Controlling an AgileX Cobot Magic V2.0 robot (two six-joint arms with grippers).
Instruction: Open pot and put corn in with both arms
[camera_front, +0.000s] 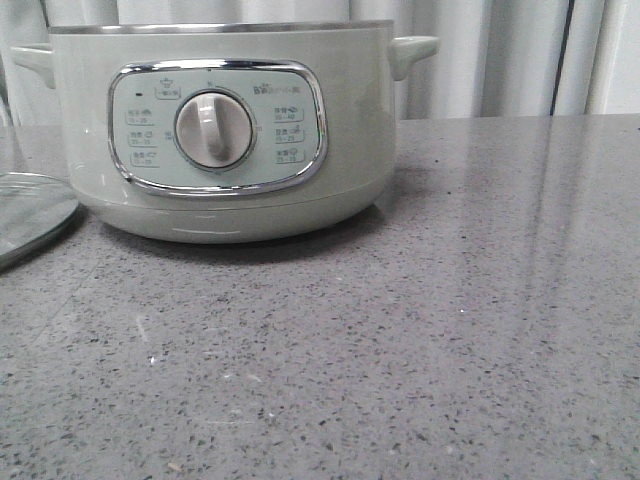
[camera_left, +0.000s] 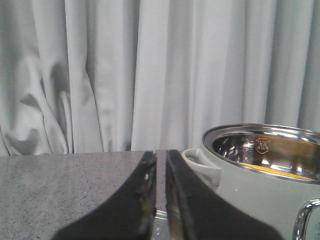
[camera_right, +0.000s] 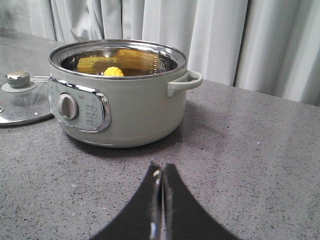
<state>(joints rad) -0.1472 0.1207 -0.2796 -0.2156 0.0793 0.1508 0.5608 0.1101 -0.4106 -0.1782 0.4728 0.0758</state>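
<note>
- Curtain (camera_left: 100, 75) is hanging in pale folds behind the whole scene.
- Table (camera_front: 420, 350), grey speckled stone, is carrying everything.
- Pot (camera_front: 225, 130) is sitting uncovered at the table's rear left in the front view, panel and dial (camera_front: 214, 130) facing the camera; its steel rim is showing bare in both wrist views (camera_right: 117, 95).
- Lid (camera_right: 20, 100), glass with a metal knob, is lying flat on the table just beside the pot on the robot's left, apart from it.
- Left gripper (camera_left: 161, 200) is hovering near the pot's handle, fingers (camera_left: 145, 195) pressed nearly together with only a slit between, holding nothing.
- Right gripper (camera_right: 160, 205) is hanging over bare table in front of the pot, fingers (camera_right: 175, 205) likewise closed and gripping nothing.
- Corn (camera_right: 113, 71) is lying inside the pot, its yellow tip showing below the rim.
</note>
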